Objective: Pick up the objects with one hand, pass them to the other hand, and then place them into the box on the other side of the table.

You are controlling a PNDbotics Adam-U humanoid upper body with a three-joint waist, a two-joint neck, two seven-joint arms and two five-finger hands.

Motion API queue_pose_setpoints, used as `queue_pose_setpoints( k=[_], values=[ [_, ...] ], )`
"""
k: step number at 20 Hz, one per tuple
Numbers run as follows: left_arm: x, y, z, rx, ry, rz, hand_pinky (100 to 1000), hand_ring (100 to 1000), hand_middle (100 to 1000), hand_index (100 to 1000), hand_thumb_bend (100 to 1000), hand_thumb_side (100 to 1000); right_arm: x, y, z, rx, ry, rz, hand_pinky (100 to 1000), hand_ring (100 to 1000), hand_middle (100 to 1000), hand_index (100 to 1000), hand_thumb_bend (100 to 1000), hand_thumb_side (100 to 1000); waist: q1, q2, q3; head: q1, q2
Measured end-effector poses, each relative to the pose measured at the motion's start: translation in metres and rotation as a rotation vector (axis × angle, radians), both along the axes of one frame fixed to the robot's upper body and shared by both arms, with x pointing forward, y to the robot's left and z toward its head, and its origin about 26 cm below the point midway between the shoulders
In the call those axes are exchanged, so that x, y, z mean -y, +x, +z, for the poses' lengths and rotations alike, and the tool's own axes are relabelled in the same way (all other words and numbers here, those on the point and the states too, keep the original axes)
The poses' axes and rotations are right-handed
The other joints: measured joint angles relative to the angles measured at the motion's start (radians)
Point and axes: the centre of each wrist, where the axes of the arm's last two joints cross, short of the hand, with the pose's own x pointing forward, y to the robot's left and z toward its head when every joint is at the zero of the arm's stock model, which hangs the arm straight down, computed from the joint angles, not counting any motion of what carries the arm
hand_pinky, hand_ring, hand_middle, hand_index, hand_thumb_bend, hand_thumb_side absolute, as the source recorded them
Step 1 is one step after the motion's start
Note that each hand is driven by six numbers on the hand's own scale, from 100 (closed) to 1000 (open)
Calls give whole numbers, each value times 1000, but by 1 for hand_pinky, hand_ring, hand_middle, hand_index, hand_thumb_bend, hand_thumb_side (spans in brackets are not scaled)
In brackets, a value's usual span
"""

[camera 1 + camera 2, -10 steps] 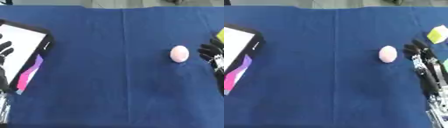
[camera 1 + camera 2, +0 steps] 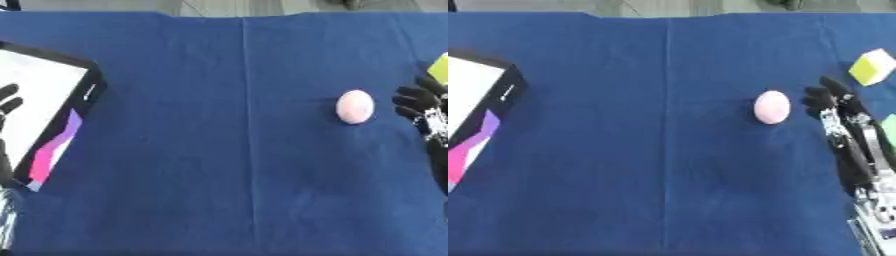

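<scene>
Presently the right hand (image 2: 833,102) is held above the blue worktop (image 2: 219,150), fingers straight, just beside a pink ball (image 2: 772,107), not touching; left hand (image 2: 7,100) open at the white box (image 2: 39,100); a yellow block (image 2: 872,66) lies farther off

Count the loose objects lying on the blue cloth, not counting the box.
3: a pink ball right of centre, a yellow block at the far right, and a green piece at the right edge, mostly cut off. More may lie outside the view.
</scene>
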Motion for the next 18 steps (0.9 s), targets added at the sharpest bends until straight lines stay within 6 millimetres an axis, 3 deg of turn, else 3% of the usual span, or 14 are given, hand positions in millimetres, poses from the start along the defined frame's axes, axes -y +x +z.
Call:
queue_pose_setpoints(
  k=[4,8,14,18],
  values=[
    [0,0,0,0,0,1,779,728,794,922,215,911,14,-3,3,2,-56,-27,882,848,810,934,100,729,-4,0,-4,-14,0],
    [-3,0,1,-1,8,7,778,727,794,921,214,911,43,-10,14,-31,-176,-84,884,856,823,937,100,773,-8,0,-12,-43,0],
    [-6,-2,-1,-8,14,20,779,727,795,921,211,916,84,-17,52,-149,-340,-251,885,871,841,940,100,783,-10,0,-22,-91,-5],
    [-6,-2,-3,-14,15,23,779,727,795,922,208,919,96,-18,76,-212,-451,-365,887,878,848,945,100,724,-10,1,-23,-112,-6]
  ],
)
